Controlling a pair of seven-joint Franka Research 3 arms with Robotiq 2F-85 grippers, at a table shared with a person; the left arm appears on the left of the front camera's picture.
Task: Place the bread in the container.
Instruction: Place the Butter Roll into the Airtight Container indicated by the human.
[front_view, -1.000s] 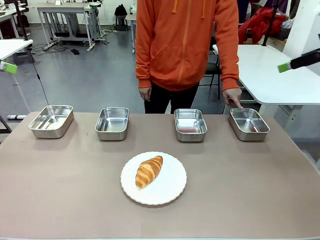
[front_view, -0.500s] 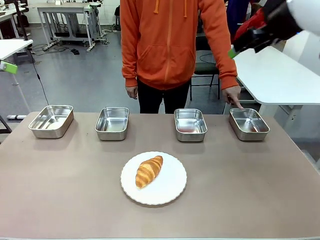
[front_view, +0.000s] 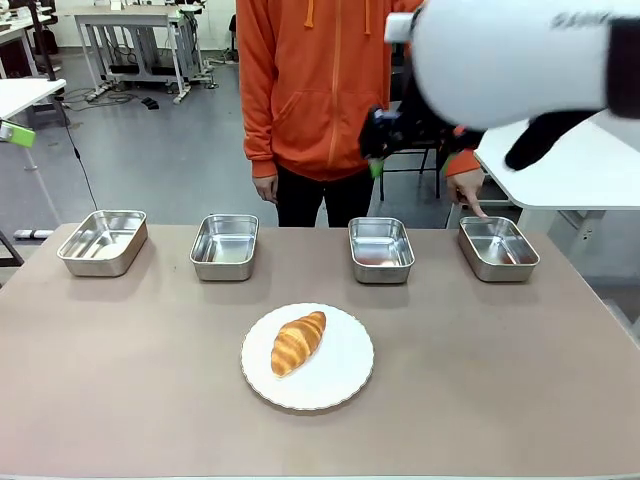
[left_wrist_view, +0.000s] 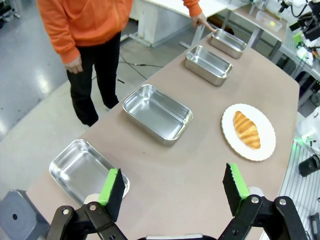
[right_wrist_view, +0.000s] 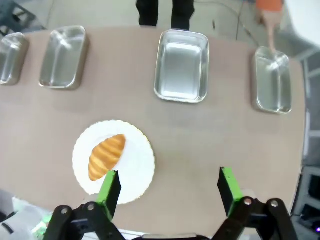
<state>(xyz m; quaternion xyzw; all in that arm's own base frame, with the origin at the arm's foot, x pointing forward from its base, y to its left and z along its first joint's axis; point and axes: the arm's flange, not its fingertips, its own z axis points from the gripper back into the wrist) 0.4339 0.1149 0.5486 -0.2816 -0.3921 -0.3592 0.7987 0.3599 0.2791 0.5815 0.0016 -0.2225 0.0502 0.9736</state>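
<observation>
- Front view. Step in hand, as judged: approach, with no grasp made yet.
  - The bread (front_view: 298, 342) lies on a round white plate (front_view: 350, 382) at lower centre of the frame, on the brown table (front_view: 120, 400).
  - The right arm (front_view: 510, 60) fills the upper right of the frame. The right claw (front_view: 380, 150) hangs high above the row of pans, well apart from the bread. Its jaw state cannot be read here.
  - The person's hand (front_view: 467, 190) points a finger down at the far rim of the pan at the right end of the row. This one is judged to be the target pan (front_view: 497, 250).
  - Count: four steel pans in one row across mid-frame, one plate, one bread.
- Left wrist view.
  - The left claw (left_wrist_view: 173, 187) rises from the bottom edge with its jaws wide apart and nothing between them.
  - Count: four pans running from lower left to upper right, with nothing lying in them. One plate with the bread (left_wrist_view: 246, 129) sits at right of centre.
- Right wrist view.
  - The right claw (right_wrist_view: 167, 187) stands fully spread and empty, looking down on the table.
  - The bread (right_wrist_view: 106, 156) sits at lower left, just above one finger. The target pan (right_wrist_view: 273, 85) is at the right edge.
  - Next move, as judged: lower this claw over the bread and set the jaws across its narrow width. Close gently, since a flaky crust may crush, then lift and carry it to the target pan.
  - Count: four pans, one plate, one bread.
</observation>
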